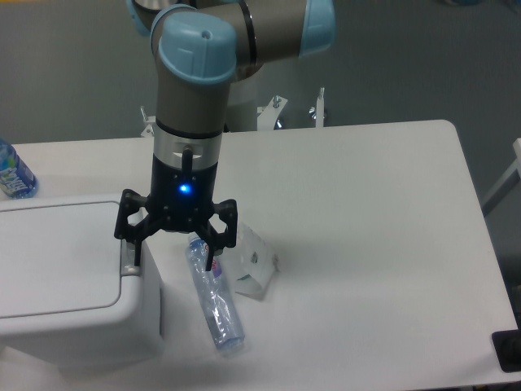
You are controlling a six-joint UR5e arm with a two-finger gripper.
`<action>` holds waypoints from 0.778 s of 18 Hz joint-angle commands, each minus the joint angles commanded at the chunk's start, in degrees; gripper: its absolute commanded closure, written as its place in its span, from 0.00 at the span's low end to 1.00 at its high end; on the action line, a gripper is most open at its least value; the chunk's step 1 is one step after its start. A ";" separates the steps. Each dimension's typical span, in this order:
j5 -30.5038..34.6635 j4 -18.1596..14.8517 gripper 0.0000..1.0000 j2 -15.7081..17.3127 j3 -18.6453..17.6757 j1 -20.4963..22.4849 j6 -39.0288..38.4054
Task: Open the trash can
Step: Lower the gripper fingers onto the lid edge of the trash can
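The trash can (pixel 57 277) is a large boxy white bin at the lower left, its flat lid down. A small grey latch (pixel 128 261) sits at the lid's right edge. My gripper (pixel 173 265) hangs open, fingers pointing down, straddling the bin's right edge. The left fingertip (pixel 136 258) is over the latch and partly hides it. The right fingertip (pixel 212 267) is over the lying bottle. Nothing is between the fingers.
A clear plastic bottle (pixel 216 300) lies on the table just right of the bin. A crumpled clear wrapper (pixel 254 267) rests beside it. Another bottle with a blue label (pixel 14 175) stands at the far left edge.
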 joint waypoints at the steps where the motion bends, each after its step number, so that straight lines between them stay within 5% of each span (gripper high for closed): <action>1: 0.00 0.00 0.00 -0.09 0.00 -0.26 0.00; 14: 0.09 0.09 0.00 -0.53 0.00 -0.44 0.09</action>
